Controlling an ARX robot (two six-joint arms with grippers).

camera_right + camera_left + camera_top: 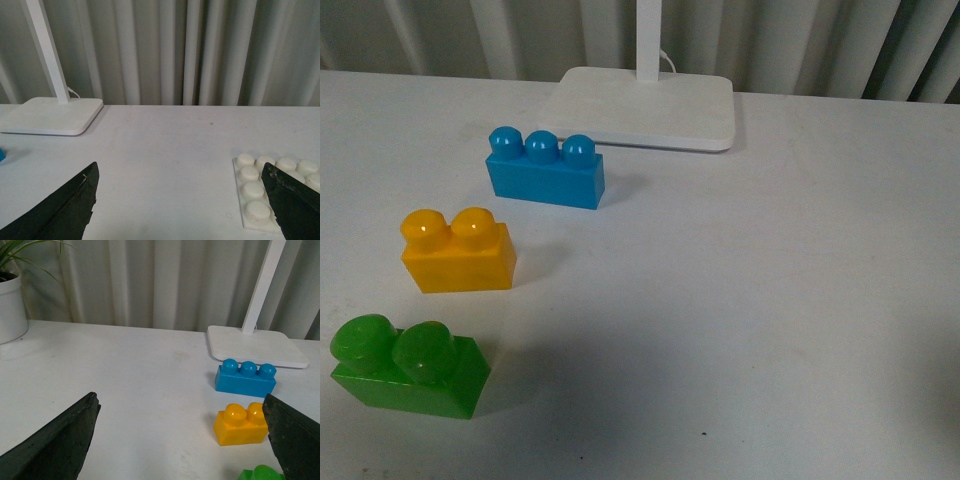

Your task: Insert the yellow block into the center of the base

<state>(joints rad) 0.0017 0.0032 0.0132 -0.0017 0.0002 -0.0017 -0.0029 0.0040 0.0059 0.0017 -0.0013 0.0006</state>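
Spanning every view is a white tabletop (pixel 770 300), w/ a pale pleated curtain (pixel 800 40) behind it. Front view: yellow block (pixel 458 252) stands upright at left, btwn blue brick (pixel 546 172) farther back and green brick (pixel 408 368) nearer; lamp stand plate (pixel 650 105) sits at far edge. Base (pixel 260 195) shows only in right wrist view, flat on tabletop, studs up. White plant pot (pixel 11 307) shows only in left wrist view. Left gripper (pixel 180 402) & right gripper (pixel 179 170) both spread wide, nothing held.
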